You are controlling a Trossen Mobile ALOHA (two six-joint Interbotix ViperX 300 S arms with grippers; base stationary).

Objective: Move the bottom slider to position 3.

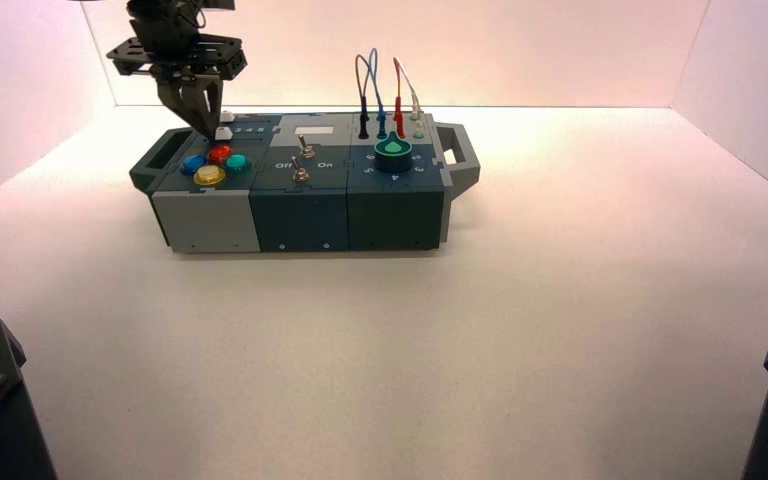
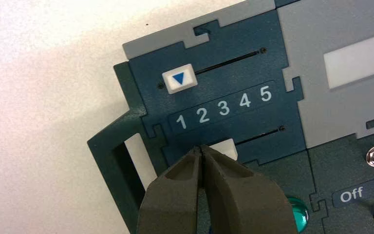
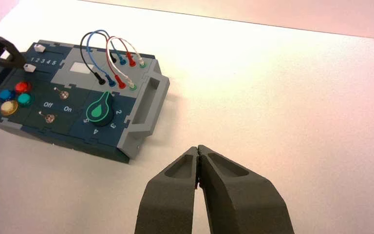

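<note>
The bottom slider (image 2: pixel 226 147) is a small white knob in its slot under the numerals 1 to 5, lying roughly below the 2 and 3 and partly hidden by my fingers. It also shows in the high view (image 1: pixel 224 132) and the right wrist view (image 3: pixel 28 68). My left gripper (image 2: pixel 202 148) is shut and empty, with its tips against the knob's side nearest the box's handle; in the high view it (image 1: pixel 207 128) stands over the box's far left corner. My right gripper (image 3: pixel 197 148) is shut and empty above the bare table, away from the box.
The top slider (image 2: pixel 179 79), white with a blue triangle, sits at 1. Coloured round push-buttons (image 1: pixel 215 165) lie near the left gripper. Two toggle switches (image 1: pixel 301 160), a green dial (image 1: pixel 393 152) and looped wires (image 1: pixel 385 95) lie further right. The box has end handles (image 1: pixel 460 155).
</note>
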